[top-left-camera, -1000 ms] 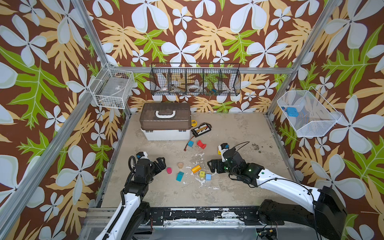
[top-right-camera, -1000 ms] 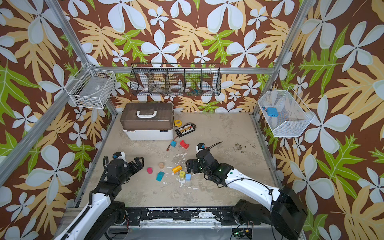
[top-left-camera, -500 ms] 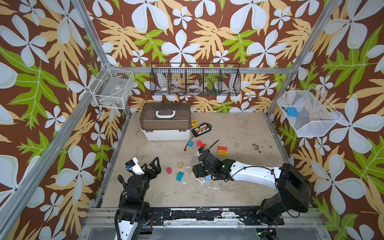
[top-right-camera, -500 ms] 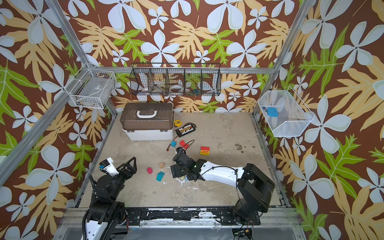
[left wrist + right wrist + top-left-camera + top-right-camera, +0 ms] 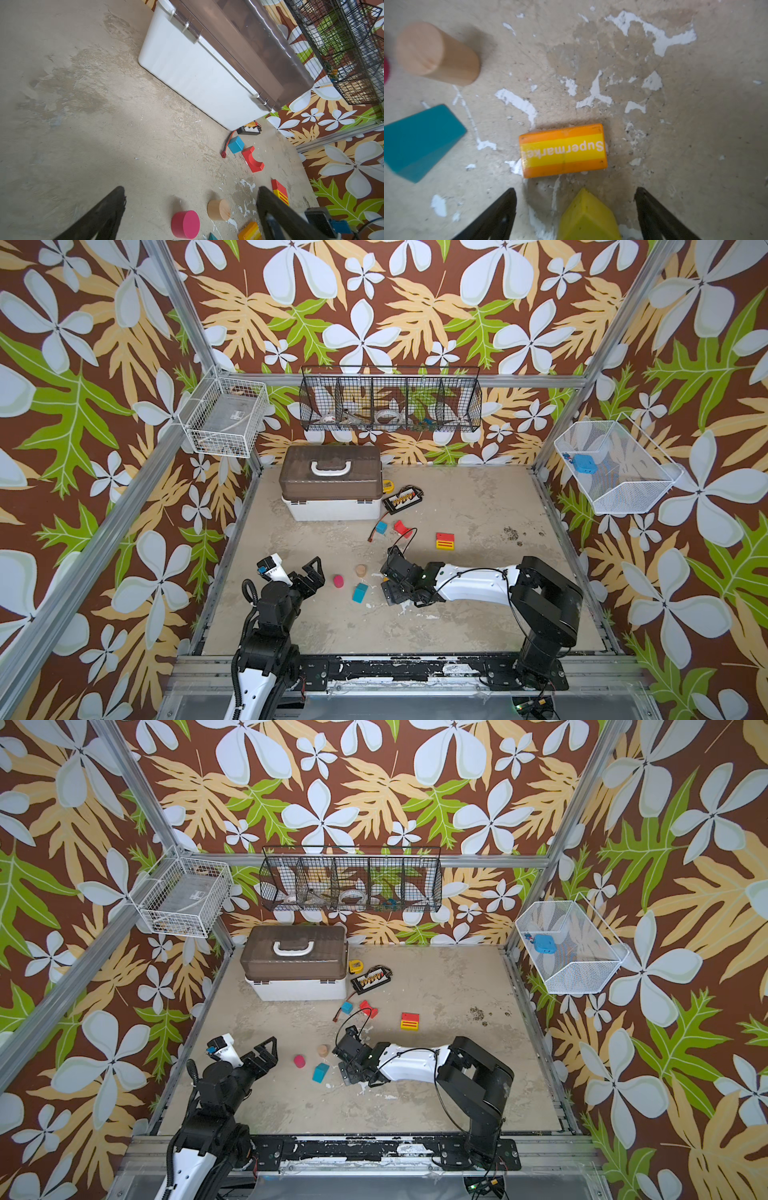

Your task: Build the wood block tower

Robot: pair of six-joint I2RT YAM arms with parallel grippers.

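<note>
Both top views: set high at front, angled down, whole desk (image 5: 478, 497) covered. Left wrist: held low, oblique, toward case (image 5: 197, 79). Right wrist: held close, downward. Shared by all: tan cylinder (image 5: 436, 54).

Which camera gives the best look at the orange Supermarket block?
The right wrist view: the orange block lies whole and close, its lettering readable. The left wrist view catches only a corner of it at the frame edge. In both top views the right gripper covers nearly all of it.
</note>
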